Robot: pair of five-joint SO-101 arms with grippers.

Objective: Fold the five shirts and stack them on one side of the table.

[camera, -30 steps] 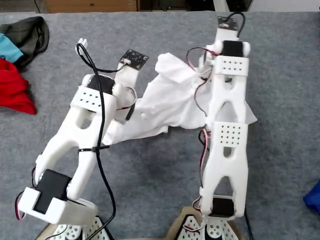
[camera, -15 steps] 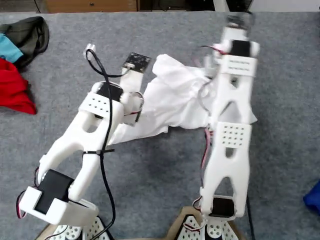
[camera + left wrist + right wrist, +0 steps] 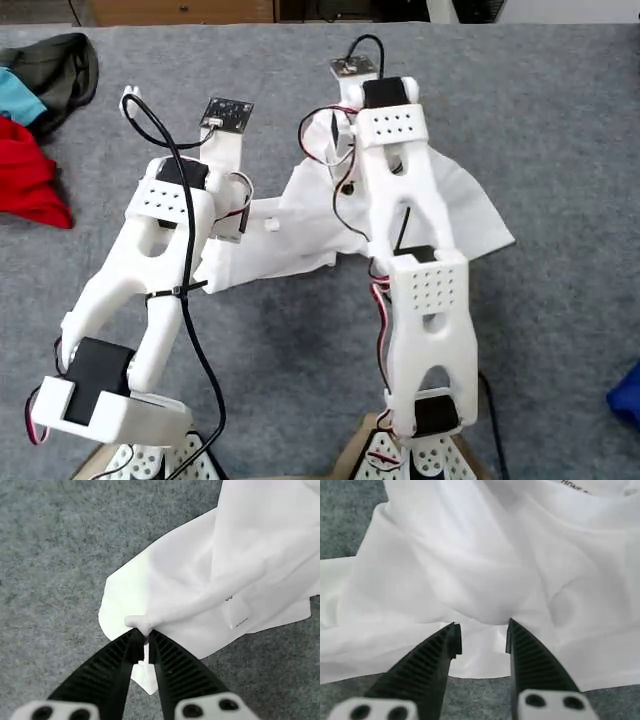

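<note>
A white shirt (image 3: 300,215) lies crumpled on the grey table, between and under both arms. In the left wrist view my left gripper (image 3: 142,632) is shut on a pinched fold of the white shirt (image 3: 200,580) near its edge, and the cloth stretches away from the black fingers (image 3: 172,667). In the high view the left gripper (image 3: 240,222) is at the shirt's left side. My right gripper (image 3: 481,630) stands open just above the white shirt (image 3: 485,570), with cloth showing between its fingers. The right arm (image 3: 400,190) lies across the shirt's middle and hides part of it.
A heap of other shirts sits at the table's far left: a red one (image 3: 25,170), a dark one (image 3: 60,65) and a teal one (image 3: 15,98). A blue cloth (image 3: 628,395) shows at the right edge. Bare grey table (image 3: 560,120) spreads right of the arms.
The right arm has swung left across the shirt, and its wrist is now over the shirt's middle. The left arm shifted left with the fold in its grip. The shirt's raised bunch is now partly hidden by the right gripper.
</note>
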